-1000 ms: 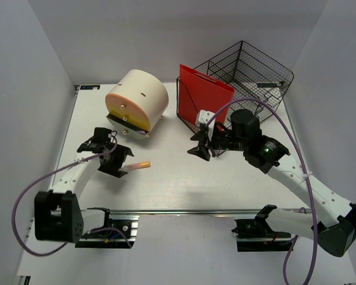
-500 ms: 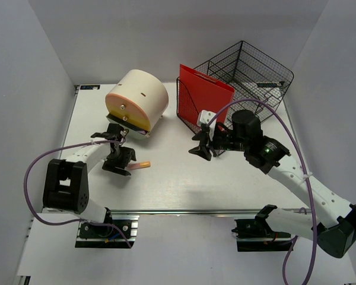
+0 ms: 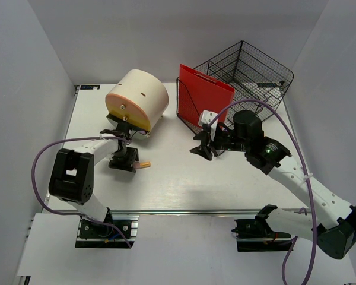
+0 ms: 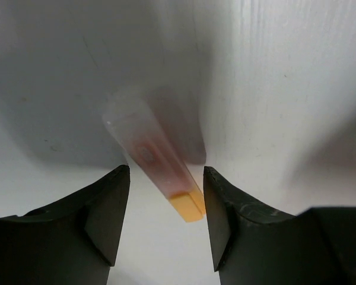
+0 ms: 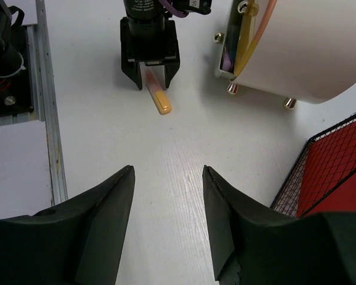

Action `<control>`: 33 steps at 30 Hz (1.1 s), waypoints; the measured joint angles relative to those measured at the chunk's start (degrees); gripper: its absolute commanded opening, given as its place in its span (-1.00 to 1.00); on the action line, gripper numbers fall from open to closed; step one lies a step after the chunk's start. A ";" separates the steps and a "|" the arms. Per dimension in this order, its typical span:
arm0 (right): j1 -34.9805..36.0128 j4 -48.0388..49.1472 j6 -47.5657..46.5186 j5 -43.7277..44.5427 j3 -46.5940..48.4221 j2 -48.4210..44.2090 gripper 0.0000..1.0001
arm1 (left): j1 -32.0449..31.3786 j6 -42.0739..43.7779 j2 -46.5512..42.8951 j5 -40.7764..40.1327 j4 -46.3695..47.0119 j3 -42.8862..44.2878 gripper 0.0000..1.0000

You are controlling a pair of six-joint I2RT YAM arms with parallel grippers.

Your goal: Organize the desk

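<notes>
The white worktop [image 3: 225, 184] fills the floor of the grey-walled bay, its metal rail [image 3: 184, 211] along the near edge by the arm bases. At its far right stands a wire mesh basket [image 3: 255, 65] with a red folder [image 3: 204, 95] upright in its front slot. To the far left a cream drum [image 3: 139, 98] lies on its side, open end towards the arms. The middle of the surface is bare, so there looks to be room to lift and swing.

The right pincer [image 3: 200, 147] hangs spread and empty just in front of the basket, well apart from the pen.

The left pincer [image 4: 165, 178] is much the nearer: it points straight down with its jaws spread astride an orange-capped pen [image 4: 154, 154] that lies flat near the drum. Neither jaw visibly presses it. The pen's long axis runs skewed through the gap, its cap end close by the jaw on the right of the wrist view, so closing will probably nudge it square before it pinches
</notes>
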 measured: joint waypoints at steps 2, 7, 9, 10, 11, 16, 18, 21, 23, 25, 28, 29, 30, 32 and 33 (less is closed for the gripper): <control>-0.13 0.00 -0.09 0.00 0.00 -0.04 0.11 | -0.72 -1.81 0.00 -0.02 1.27 -0.28 0.19; -0.24 0.02 -0.42 -0.04 -0.02 -0.44 0.11 | -2.23 -6.12 0.15 0.39 3.72 -1.33 0.10; -0.48 0.11 -0.59 -0.15 -0.02 -0.55 0.11 | -2.95 -7.41 0.39 0.61 4.50 -1.33 0.04; -0.61 0.20 -0.66 -0.20 -0.02 -0.59 0.11 | -3.39 -8.11 0.50 0.92 5.05 -1.33 -0.07; -0.74 0.31 -0.74 -0.24 -0.02 -0.59 0.11 | -3.76 -8.57 0.59 1.05 5.35 -1.36 -0.15; -1.31 0.35 -0.79 -0.48 -0.07 -0.66 0.11 | -4.48 -9.79 0.24 1.11 7.34 -1.90 -0.80; -1.38 0.37 -0.81 -0.68 -0.09 -0.66 0.11 | -4.50 -9.77 -0.39 0.83 7.80 -2.45 -0.88; -1.62 0.37 -0.81 -1.03 -0.09 -0.66 0.11 | -4.59 -7.45 -1.55 -1.18 7.61 -3.02 -1.00; -1.75 0.37 -0.81 -1.22 -0.09 -0.66 0.11 | -4.59 -4.70 -2.56 -2.86 6.69 -2.99 -1.00; -1.99 0.37 -0.81 -1.49 -0.09 -0.66 0.10 | -4.48 -0.79 -4.46 -4.42 5.35 -2.58 -1.00; -2.10 0.37 -0.81 -1.57 -0.09 -0.66 0.11 | -4.07 7.93 -9.64 -6.08 4.66 -0.50 -1.00; -2.10 0.37 -0.81 -1.62 -0.09 -0.66 0.11 | -4.02 11.54 -11.78 -6.40 5.16 0.39 -1.00; -2.10 0.37 -0.81 -1.68 -0.09 -0.66 0.11 | -3.96 14.38 -13.90 -6.67 5.90 1.09 -1.00; -2.25 0.37 -0.79 -1.81 -0.09 -0.66 0.11 | -3.87 20.72 -18.29 -6.73 8.04 2.19 -1.00; -2.34 0.37 -0.81 -1.95 -0.09 -0.66 0.11 | -3.69 23.08 -19.82 -6.71 8.74 2.75 -1.00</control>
